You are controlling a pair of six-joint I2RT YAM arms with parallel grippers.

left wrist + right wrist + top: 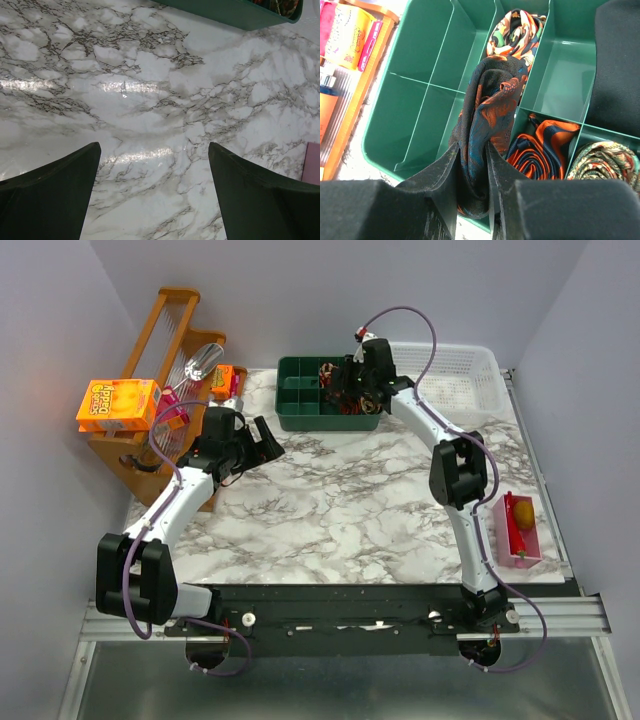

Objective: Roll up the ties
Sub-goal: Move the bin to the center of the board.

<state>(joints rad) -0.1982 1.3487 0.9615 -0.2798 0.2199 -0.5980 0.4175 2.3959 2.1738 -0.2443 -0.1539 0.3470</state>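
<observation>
My right gripper (472, 150) is shut on a rolled tie (487, 115), dark navy-black with orange and teal patterns. It holds the tie upright over the green compartment tray (420, 85), above a near middle compartment. Three other coiled ties lie in compartments: a multicolour one (515, 35) at the back, an orange and navy striped one (540, 150), and an olive patterned one (605, 160). In the top view the right gripper (350, 385) is over the tray (300, 390). My left gripper (265, 440) is open and empty above the marble table (150, 100).
A white basket (455, 380) stands right of the green tray. A wooden rack (160, 350) with an orange box (118, 403) is at the left edge. A pink tray (520, 530) with a yellow item lies at the right edge.
</observation>
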